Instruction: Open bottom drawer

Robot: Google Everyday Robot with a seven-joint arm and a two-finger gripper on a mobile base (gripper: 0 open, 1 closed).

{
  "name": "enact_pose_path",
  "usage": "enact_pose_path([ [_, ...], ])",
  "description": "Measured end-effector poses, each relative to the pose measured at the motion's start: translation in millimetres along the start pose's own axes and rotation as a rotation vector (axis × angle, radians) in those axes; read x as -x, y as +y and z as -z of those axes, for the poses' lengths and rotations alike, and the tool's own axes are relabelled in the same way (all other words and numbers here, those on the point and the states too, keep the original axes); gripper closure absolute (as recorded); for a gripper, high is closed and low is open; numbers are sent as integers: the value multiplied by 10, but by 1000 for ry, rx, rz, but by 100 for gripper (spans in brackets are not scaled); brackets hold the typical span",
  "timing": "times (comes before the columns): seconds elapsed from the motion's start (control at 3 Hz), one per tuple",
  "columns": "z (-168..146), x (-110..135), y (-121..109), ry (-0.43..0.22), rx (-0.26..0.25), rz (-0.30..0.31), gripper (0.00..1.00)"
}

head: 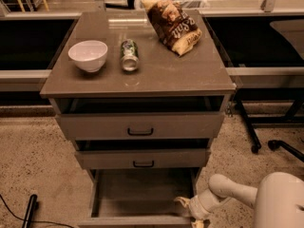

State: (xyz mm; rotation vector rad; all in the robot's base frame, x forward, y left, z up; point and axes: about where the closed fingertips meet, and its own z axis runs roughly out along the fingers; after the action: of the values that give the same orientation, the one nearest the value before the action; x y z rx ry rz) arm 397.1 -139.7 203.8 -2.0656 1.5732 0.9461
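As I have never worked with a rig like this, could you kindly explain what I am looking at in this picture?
This is one camera view, looking down at a three-drawer cabinet; where the camera is mounted is not known. The white shape at lower right is a mobile robot's right arm, ending in a gripper at the right front corner of the bottom drawer, which stands open. It grips nothing. On the top sit a white bowl, a can and a snack bag.
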Motion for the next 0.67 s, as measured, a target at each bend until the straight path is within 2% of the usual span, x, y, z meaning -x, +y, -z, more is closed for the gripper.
enact_pose_path([
  [0.67, 50, -18, 29, -23, -11, -2, 0],
])
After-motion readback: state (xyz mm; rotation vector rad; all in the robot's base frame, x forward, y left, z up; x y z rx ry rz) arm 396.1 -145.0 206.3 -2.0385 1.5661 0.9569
